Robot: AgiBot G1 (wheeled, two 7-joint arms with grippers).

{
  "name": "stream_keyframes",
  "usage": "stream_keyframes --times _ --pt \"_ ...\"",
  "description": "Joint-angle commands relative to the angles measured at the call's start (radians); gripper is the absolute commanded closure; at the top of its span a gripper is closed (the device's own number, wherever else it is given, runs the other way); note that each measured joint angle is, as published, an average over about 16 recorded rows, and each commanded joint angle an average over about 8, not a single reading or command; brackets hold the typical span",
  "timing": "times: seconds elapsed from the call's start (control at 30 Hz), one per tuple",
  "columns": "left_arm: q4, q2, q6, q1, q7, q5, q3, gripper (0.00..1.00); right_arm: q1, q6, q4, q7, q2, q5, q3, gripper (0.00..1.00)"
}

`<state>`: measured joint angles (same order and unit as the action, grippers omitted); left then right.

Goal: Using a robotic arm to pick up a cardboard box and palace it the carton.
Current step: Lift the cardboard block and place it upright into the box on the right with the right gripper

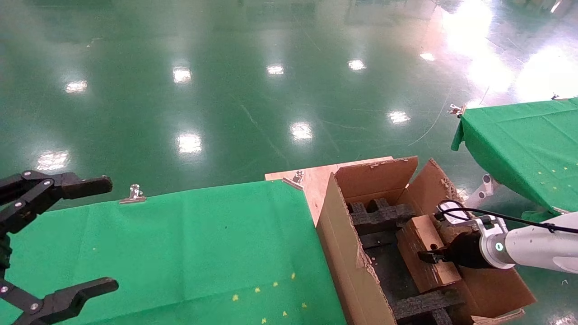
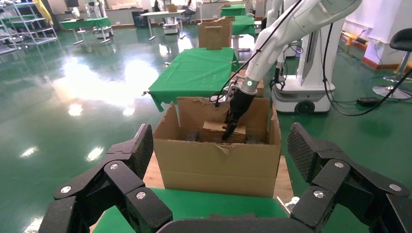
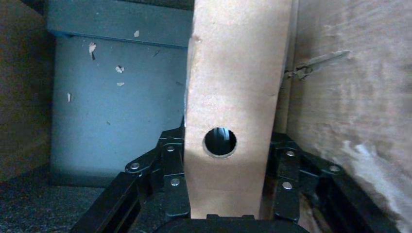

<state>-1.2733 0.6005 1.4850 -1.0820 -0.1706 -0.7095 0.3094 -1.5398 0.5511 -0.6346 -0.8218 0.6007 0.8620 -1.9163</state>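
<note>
The cardboard box (image 1: 424, 253) is gripped by the closed fingers of the right gripper (image 1: 434, 257) and is already held inside the carton (image 1: 343, 253), approx. above the black foam inserts (image 1: 384, 216). The transport seems done; the release and the arm's withdrawal are left. The left gripper (image 1: 86, 234) is parked w/ fingers open over the green table (image 1: 203, 243).

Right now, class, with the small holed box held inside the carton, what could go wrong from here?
1. The right pincer grips the cardboard box beside the carton wall; opening there may be cramped.
2. The box sits tilted over the black foam inserts, so it may land crooked once released.
3. Ragged flap edges could snag the arm's cable on withdrawal.

The left pincer hangs open over the green table.
</note>
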Motion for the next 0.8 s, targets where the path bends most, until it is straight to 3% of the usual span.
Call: stream_keyframes --times 0.03,0.47,0.8 --pt "0.000 0.000 0.000 0.000 0.000 0.000 0.000 0.00 -0.003 -0.002 0.001 -0.002 0.000 0.001 0.000 0.00" --pt "0.000 0.000 0.000 0.000 0.000 0.000 0.001 0.00 -0.085 -0.015 -0.044 -0.012 -0.032 0.033 0.002 0.00" --pt "0.000 0.000 0.000 0.000 0.000 0.001 0.001 0.00 -0.302 -0.010 -0.229 0.042 -0.106 0.089 0.055 0.00"
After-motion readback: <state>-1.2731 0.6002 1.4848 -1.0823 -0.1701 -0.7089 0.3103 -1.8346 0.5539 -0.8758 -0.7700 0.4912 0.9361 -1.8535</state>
